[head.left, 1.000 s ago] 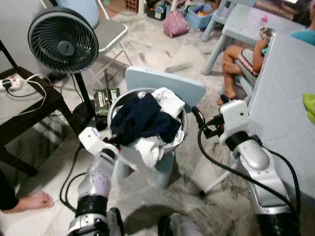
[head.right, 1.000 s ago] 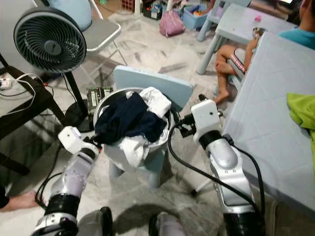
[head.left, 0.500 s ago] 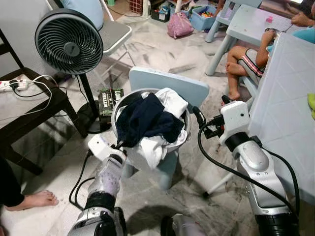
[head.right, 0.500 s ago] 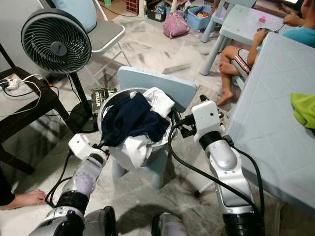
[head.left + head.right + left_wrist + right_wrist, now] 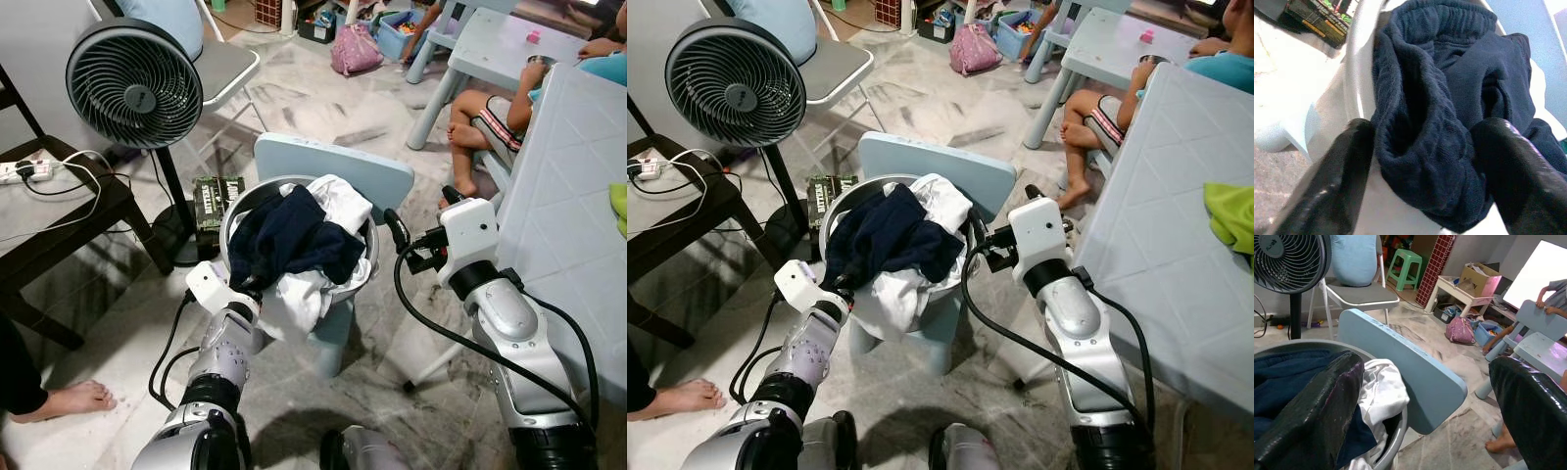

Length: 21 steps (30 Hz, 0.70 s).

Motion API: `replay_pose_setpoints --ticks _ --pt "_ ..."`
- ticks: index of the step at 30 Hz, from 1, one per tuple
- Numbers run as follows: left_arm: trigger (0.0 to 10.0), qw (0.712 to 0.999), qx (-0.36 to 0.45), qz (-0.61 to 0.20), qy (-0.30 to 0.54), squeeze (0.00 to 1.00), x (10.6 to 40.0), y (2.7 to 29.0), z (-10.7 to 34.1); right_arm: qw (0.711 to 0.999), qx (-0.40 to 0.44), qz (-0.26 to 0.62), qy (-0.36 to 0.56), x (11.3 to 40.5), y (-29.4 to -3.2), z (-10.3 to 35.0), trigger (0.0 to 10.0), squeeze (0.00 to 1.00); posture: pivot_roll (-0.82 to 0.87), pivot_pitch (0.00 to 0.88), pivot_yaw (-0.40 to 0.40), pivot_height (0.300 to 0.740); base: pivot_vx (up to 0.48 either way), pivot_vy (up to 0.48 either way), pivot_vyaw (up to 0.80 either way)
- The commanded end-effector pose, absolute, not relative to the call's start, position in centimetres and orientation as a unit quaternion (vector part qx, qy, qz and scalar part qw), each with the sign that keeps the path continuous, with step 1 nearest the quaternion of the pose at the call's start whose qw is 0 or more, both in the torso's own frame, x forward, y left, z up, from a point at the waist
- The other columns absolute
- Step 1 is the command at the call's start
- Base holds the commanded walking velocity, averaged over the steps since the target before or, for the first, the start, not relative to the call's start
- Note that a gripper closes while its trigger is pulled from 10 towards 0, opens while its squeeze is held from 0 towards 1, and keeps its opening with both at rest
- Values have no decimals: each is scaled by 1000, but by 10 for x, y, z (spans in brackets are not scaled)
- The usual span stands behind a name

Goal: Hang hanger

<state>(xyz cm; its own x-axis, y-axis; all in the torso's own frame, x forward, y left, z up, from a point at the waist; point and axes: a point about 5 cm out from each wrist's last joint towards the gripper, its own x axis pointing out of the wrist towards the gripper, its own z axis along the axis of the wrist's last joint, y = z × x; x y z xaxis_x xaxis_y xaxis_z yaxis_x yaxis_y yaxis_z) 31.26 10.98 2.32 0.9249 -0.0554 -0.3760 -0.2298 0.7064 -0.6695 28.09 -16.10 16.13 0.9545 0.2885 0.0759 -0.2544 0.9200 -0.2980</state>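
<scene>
Left gripper (image 5: pixel 1420 161): spread, straddling navy garment (image 5: pixel 1459 98) at basket (image 5: pixel 364 279) rim.
Right gripper (image 5: pixel 1425 396): released, beside basket, farther.
Hanger: none visible.

Uneven indoor lighting; sharp head views, wrist foregrounds blurred.

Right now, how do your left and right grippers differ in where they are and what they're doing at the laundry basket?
The left gripper is low at the basket's near-left rim, fingers open on either side of a fold of the navy garment; the right gripper is at the far-right rim, open and holding nothing. The left one touches cloth; the right one is beside the light blue chair back, apart from the clothes. Both are open and flank the same basket.
</scene>
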Motion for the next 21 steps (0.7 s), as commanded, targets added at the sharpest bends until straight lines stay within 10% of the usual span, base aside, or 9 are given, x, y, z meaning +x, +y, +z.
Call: replay_pose_setpoints --ticks 1,21 --pt "0 906 -374 41 192 0 312 106 21 978 -147 133 -59 279 -164 163 10000 0 -181 159 -50 740 0 0 0" --pt "0 916 -351 33 193 0 309 101 16 942 -142 302 13 251 -153 143 10000 0 -193 164 -60 740 0 0 0"
